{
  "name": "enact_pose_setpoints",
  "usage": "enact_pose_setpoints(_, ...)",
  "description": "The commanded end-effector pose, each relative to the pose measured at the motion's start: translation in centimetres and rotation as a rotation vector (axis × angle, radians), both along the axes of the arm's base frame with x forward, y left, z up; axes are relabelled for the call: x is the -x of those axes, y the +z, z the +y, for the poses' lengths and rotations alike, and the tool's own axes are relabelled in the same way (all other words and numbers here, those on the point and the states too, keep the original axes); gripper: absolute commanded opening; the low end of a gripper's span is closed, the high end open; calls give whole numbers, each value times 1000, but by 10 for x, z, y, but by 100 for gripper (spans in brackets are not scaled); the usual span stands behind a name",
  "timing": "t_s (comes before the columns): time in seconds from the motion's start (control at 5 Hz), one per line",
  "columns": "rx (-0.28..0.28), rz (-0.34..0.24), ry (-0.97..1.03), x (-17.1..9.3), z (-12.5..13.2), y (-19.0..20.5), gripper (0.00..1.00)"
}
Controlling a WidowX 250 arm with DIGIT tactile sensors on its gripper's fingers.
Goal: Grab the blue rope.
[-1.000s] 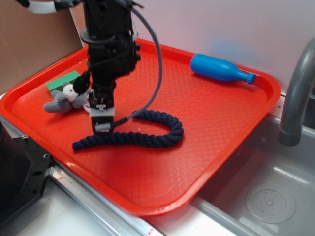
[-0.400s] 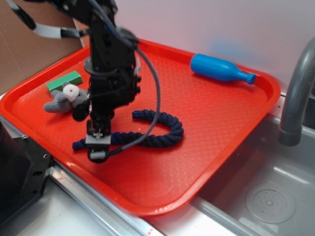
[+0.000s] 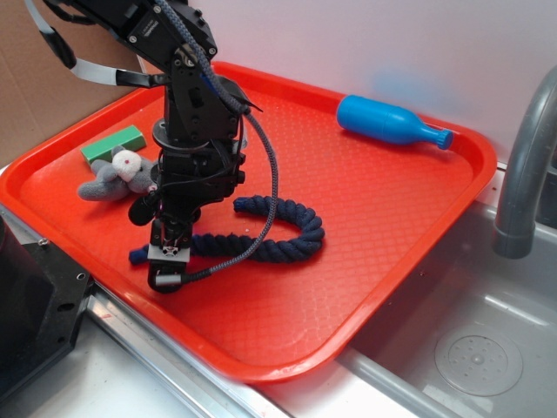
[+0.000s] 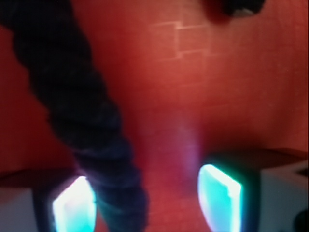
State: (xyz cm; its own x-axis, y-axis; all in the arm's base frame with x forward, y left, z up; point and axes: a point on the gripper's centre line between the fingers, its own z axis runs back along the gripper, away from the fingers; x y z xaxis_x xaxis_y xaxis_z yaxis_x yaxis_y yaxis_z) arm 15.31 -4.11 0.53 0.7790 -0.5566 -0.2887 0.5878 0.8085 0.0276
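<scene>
The blue rope (image 3: 278, 239) is a thick dark navy twist lying in a hook shape on the red tray (image 3: 374, 218). Its left stretch runs under my gripper (image 3: 165, 266), which has come down onto it near the tray's front left. In the wrist view the rope (image 4: 91, 140) passes between the glowing cyan pads (image 4: 219, 195), close against the left one, with a wide gap to the right one. My gripper (image 4: 147, 203) is open around the rope, with the tray floor right below.
A bright blue plastic bottle (image 3: 392, 120) lies at the tray's back right. A grey plush toy (image 3: 113, 178) and a green block (image 3: 111, 144) sit at the left. A sink basin (image 3: 470, 348) and grey faucet (image 3: 522, 165) are to the right.
The arm has moved slightly forward and down toward the tray's front edge, lowering the gripper over the rope's left stretch. The rope has barely shifted.
</scene>
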Motion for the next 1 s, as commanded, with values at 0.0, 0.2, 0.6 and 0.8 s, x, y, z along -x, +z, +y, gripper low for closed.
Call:
enact_pose_setpoints(0.0, 10, -21, 45, 8, 5, 1, 0)
enact_pose_setpoints(0.2, 15, -41, 58, 8, 3, 6, 0)
enact_pose_setpoints(0.6, 45, -252, 343, -22, -3, 82, 0)
enact_pose_setpoints(0.8, 202, -349, 601, -26, 28, 132, 0)
